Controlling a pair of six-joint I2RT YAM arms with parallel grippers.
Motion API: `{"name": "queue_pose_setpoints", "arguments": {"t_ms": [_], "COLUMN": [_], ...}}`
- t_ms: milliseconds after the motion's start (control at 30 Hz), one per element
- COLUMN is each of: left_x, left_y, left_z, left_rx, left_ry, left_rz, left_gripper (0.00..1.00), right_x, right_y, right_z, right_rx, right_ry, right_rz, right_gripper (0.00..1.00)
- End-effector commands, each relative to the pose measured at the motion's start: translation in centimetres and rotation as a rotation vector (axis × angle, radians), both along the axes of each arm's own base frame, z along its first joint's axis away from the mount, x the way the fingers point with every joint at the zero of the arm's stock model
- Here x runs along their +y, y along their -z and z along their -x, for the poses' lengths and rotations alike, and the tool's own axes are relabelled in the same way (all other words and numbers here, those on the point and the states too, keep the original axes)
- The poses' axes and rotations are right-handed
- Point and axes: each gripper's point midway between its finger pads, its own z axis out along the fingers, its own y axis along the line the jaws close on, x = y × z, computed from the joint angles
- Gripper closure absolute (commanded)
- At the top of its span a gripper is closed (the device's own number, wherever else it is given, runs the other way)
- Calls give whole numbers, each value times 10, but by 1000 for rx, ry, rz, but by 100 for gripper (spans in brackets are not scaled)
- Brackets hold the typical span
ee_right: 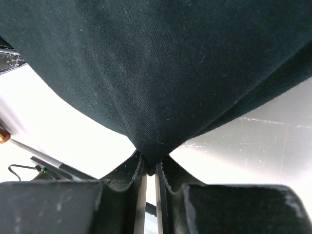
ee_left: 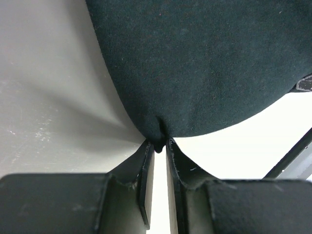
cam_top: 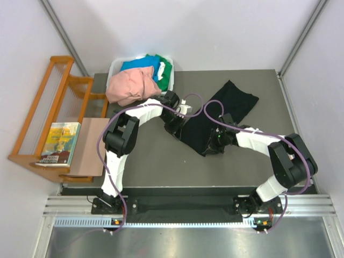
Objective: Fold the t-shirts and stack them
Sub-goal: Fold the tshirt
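The black t-shirt [cam_top: 236,102] is lying on the grey worktop [cam_top: 161,166], starting just right of centre and stretching toward 1 o'clock, fairly smooth and flat. In the overhead view its end toward 7 o'clock is disappearing under both arms, and the dark fingertips are merging with the dark cloth, so the grips are hard to read from there. The wrist views are showing them plainly: the left end effector [ee_left: 158,145] is pinching a small tuck of the black cloth's rounded edge between nearly closed fingers [ee_left: 146,168], and the right end effector [ee_right: 151,168] is nipping a pointed fold of the same shirt the same way. In both close views the cloth is running off the top of the frame, so its outline is being cut off. At 11 o'clock a white bin [cam_top: 114,69] is sitting at the far corner, mostly covered by the salmon-pink t-shirt [cam_top: 129,86] spilling over its near rim; the blue t-shirt [cam_top: 138,64] and the green t-shirt [cam_top: 165,67] are peeking out behind it, only partly visible. At 9 o'clock, on the worktop's left edge, a wooden rack [cam_top: 40,107] is carrying a book [cam_top: 59,142].
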Motion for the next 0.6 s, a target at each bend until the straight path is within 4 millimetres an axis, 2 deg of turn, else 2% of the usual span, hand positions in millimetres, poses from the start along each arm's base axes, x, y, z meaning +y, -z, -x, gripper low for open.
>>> {"name": "queue_pose_setpoints", "arguments": {"t_ms": [0, 133, 300, 333, 400, 500, 567], "left_x": [10, 16, 33, 36, 48, 62, 69], "left_y": [-1, -24, -53, -65, -73, -99, -106], "left_z": [3, 18, 59, 67, 88, 116, 130], "left_rx": [-7, -2, 70, 68, 107, 117, 128], "left_ry": [28, 65, 161, 179, 228, 290, 319], "left_rz": [-26, -4, 2, 14, -2, -9, -18], "left_gripper": [82, 84, 85, 84, 83, 82, 80], "right_x": [3, 1, 2, 2, 4, 7, 10], "right_y": [-18, -22, -27, -28, -29, -29, -32], "right_z": [-4, 1, 18, 27, 38, 66, 93], "right_rx": [-57, -62, -54, -47, -35, -4, 25], "right_ry": [-17, -20, -41, -54, -64, -92, -118], "right_rz": [-4, -3, 3, 5, 0, -1, -12], "right_gripper": [92, 97, 98, 98, 98, 98, 98]}}
